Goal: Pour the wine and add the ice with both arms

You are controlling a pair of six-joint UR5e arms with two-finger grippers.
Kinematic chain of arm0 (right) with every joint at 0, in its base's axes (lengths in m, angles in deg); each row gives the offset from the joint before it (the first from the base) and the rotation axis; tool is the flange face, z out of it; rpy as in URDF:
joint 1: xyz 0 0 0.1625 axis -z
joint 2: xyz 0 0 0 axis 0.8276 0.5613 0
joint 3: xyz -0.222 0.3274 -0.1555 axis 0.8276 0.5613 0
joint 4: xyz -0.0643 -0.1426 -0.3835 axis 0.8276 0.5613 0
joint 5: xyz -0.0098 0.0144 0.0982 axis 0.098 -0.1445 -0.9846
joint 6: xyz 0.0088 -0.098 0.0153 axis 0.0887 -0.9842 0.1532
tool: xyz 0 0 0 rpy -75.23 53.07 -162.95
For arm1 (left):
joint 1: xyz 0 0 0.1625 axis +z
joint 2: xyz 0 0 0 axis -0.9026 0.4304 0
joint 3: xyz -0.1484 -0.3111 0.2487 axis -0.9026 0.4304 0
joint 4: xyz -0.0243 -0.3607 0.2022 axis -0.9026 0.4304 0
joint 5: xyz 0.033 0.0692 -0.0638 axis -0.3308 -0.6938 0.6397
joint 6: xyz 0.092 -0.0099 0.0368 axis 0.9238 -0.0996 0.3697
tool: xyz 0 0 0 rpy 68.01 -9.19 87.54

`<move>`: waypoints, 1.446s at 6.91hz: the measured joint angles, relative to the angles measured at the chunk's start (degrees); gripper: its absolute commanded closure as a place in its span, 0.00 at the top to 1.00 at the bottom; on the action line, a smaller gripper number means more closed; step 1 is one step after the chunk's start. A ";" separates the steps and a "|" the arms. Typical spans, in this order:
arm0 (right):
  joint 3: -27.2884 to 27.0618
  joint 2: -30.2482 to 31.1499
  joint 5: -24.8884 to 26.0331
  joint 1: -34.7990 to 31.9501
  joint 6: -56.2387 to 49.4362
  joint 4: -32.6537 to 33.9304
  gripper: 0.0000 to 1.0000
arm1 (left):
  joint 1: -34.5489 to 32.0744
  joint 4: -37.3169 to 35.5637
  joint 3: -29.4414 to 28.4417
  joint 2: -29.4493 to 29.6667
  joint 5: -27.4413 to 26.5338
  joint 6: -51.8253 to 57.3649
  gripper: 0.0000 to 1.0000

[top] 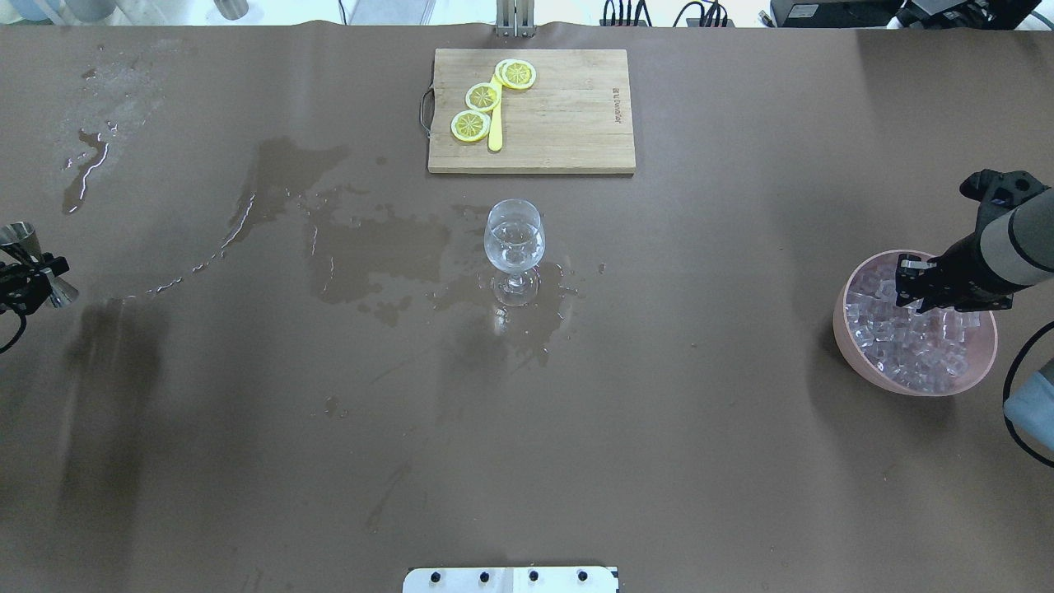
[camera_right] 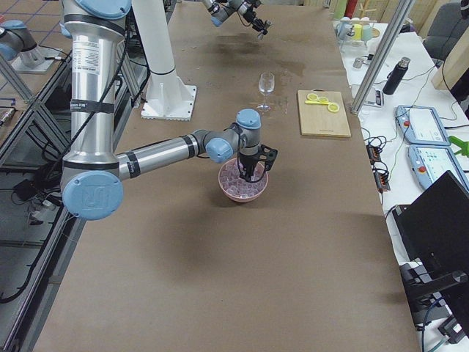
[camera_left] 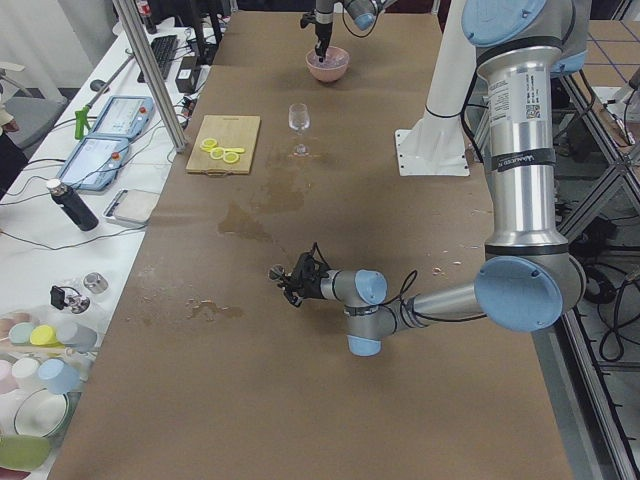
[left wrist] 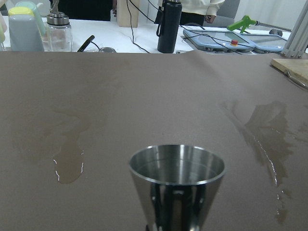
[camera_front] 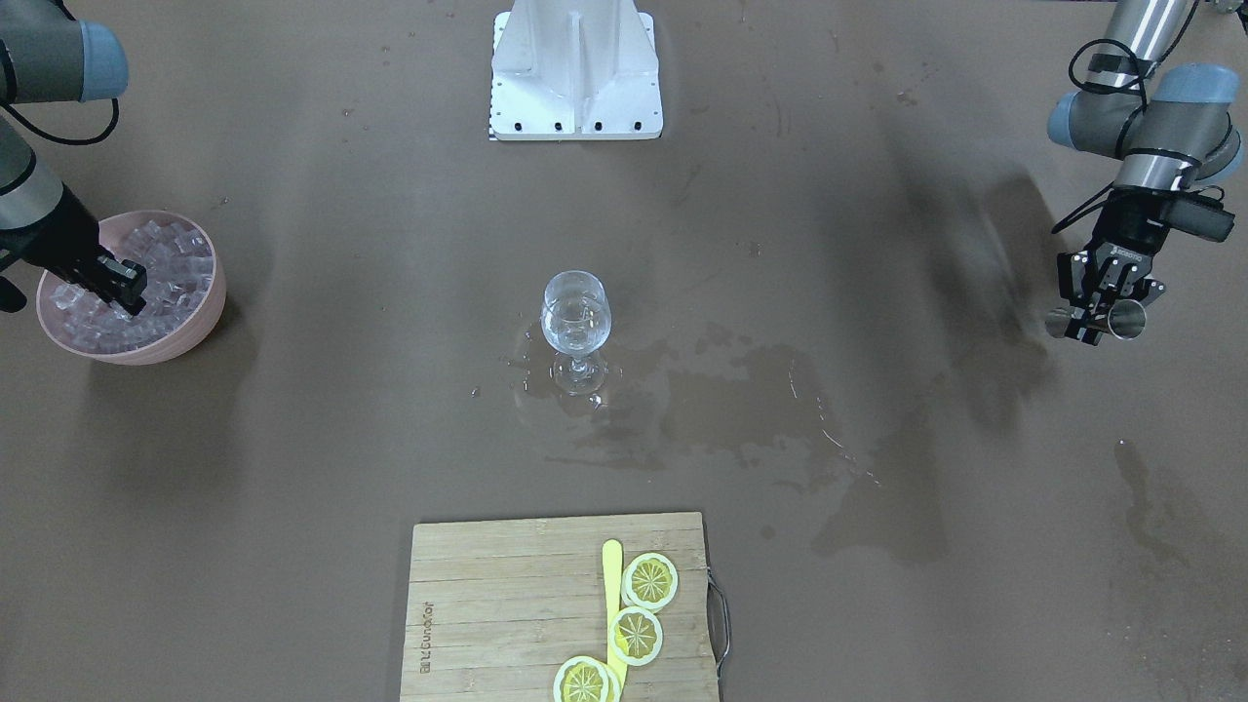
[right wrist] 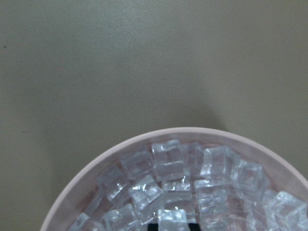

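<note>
A wine glass (camera_front: pixel 576 327) (top: pixel 514 247) stands upright at mid-table with a little clear wine in its bowl. Off to the table's left end, my left gripper (camera_front: pixel 1100 320) (top: pixel 33 276) is shut on a steel jigger (camera_front: pixel 1128 320) (left wrist: pixel 177 178), held above the table. A pink bowl (camera_front: pixel 200 327) (top: pixel 848 329) (right wrist: pixel 96 168) at the right end is full of ice (camera_front: pixel 171 268) (top: pixel 914 346) (right wrist: pixel 166 159). My right gripper (camera_front: pixel 125 283) (top: pixel 910 284) dips into the bowl. Its fingertips sit close on either side of one ice cube (right wrist: pixel 172 217).
Wet patches (camera_front: pixel 741 400) (top: pixel 370 247) spread over the brown table around the glass and towards the left arm. A wooden cutting board (camera_front: pixel 487 604) (top: pixel 568 115) with lemon slices and a yellow knife lies at the far edge. The white base plate (camera_front: pixel 575 107) sits at the robot's side.
</note>
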 measured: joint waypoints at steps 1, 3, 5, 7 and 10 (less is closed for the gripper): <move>-0.30 0.05 -0.12 -0.43 -0.04 0.12 0.19 | -0.40 0.18 0.05 0.04 0.00 -0.19 0.00; -0.64 0.28 0.07 -0.88 -0.32 0.26 0.19 | -1.13 0.20 0.15 0.11 0.06 -0.49 0.00; -1.00 0.65 0.31 -0.94 -1.58 0.33 0.19 | -2.42 -0.79 0.24 1.37 0.29 -0.49 0.00; -1.82 0.70 -0.30 -1.36 -2.96 0.42 0.18 | -4.01 -5.08 1.18 4.64 0.65 -0.39 0.00; -2.58 0.55 -1.78 -2.73 -3.93 0.51 0.19 | -7.02 -18.52 10.37 7.66 3.10 -0.35 0.00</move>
